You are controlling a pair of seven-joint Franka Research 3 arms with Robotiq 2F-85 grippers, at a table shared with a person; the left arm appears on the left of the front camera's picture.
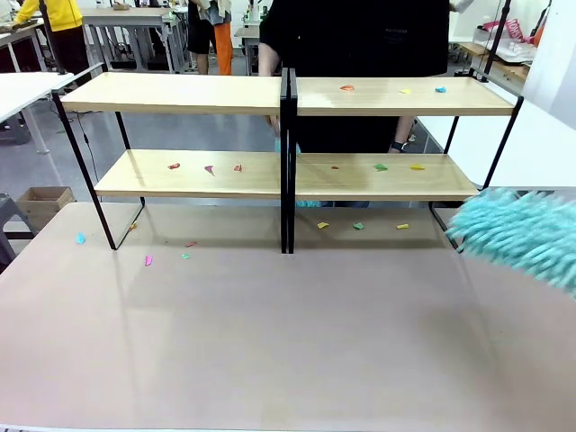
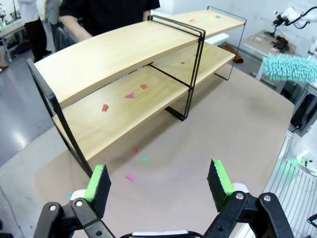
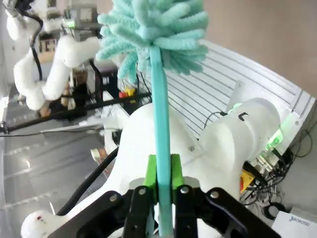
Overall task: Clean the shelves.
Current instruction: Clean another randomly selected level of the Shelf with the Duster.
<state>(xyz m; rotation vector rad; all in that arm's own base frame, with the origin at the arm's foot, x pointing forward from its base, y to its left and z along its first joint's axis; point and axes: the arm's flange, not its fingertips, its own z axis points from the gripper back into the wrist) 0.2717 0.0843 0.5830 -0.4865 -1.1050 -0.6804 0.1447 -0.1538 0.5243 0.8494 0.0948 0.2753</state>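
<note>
— The shelves (image 1: 180, 93)?
— Spanning my worktop (image 1: 270, 342), paper scraps (image 1: 209, 168) on both tiers. My right tool (image 3: 162, 171) clamps the teal duster (image 1: 522, 236) by its handle (head beside the right end); my left tool (image 2: 158, 178) gapes empty.

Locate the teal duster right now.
Front view: the teal duster hangs over the table's right side, beside the shelves' right end frame; the right gripper clamps its handle.
</note>
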